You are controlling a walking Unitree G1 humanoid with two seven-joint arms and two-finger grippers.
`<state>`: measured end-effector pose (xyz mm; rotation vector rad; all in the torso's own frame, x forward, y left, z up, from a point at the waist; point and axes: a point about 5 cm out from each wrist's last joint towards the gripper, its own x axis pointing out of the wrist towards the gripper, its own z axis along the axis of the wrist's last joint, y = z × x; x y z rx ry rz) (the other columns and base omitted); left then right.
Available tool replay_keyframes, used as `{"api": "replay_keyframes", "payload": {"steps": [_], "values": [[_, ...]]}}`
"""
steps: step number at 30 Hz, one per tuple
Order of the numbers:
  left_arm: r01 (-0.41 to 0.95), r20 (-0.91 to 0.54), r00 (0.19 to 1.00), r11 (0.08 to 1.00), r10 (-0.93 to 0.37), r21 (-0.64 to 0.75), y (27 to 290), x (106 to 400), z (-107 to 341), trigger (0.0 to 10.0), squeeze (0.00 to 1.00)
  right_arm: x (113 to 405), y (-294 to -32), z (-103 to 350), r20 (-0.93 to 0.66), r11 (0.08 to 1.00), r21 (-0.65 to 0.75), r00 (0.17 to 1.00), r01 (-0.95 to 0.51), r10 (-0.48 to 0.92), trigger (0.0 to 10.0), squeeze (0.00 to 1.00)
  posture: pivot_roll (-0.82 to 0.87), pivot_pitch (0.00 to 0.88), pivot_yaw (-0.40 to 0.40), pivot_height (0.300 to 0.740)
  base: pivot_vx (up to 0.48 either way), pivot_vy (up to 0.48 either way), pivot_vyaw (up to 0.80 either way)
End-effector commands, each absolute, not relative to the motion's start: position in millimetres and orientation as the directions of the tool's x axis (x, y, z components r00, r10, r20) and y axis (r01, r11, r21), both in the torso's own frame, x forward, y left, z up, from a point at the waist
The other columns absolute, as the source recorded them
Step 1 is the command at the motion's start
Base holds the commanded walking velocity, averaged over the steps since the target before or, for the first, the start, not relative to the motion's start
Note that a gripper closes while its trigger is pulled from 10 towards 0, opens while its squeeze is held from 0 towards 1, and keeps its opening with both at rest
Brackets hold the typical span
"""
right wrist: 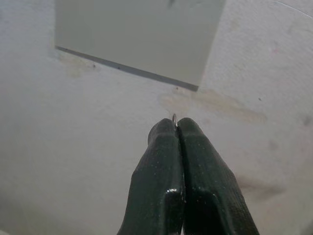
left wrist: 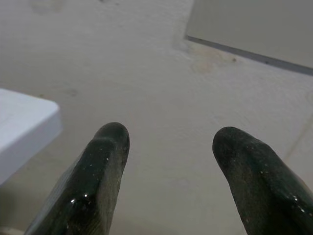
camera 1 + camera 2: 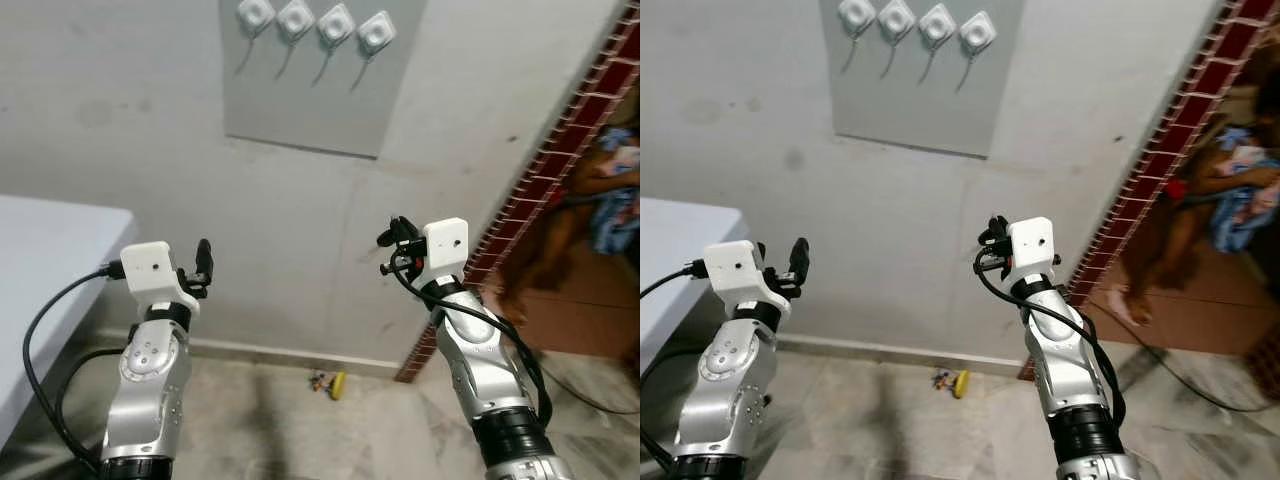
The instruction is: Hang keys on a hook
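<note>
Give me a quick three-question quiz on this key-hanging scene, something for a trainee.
1. How many white hooks sit on the grey panel? A: three. B: four. C: six.
2. True or false: the keys with the yellow tag lie on the floor near the foot of the wall.
3. Fill in: the left end effector is ___, and the right end effector is ___.

Key: 1 B. 2 true. 3 open, shut.
</note>
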<state>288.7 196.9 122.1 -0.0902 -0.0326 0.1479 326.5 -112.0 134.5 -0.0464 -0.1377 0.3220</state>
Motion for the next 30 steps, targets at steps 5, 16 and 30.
{"api": "replay_keyframes", "payload": {"steps": [5, 16, 30], "values": [[-0.099, 0.038, 0.994, 0.992, 0.102, -0.081, 186.5, 290.6, 126.2, 10.0, 0.00, 327.6, -116.6, 141.9, 0.160, 0.949, -0.061, 0.935, -0.311, 0.316, 10.0, 0.00, -0.03, 0.000, -0.064, 0.740, 0.000, 0.000, -0.45], [-0.066, 0.020, 0.998, 0.994, 0.068, -0.082, 180.5, 290.3, 124.8, 10.0, 0.00, 326.0, -115.6, 140.9, 0.160, 0.948, -0.041, 0.934, -0.317, 0.319, 10.0, 0.00, -0.03, 0.000, -0.062, 0.740, 0.000, 0.000, 0.00], [-0.068, 0.019, 0.997, 0.993, 0.070, -0.097, 181.5, 288.6, 124.5, 10.0, 0.00, 324.8, -113.3, 141.2, 0.165, 0.941, -0.040, 0.927, -0.335, 0.337, 10.0, 0.00, -0.02, 0.000, -0.065, 0.740, 0.149, 0.000, 0.00]]}}
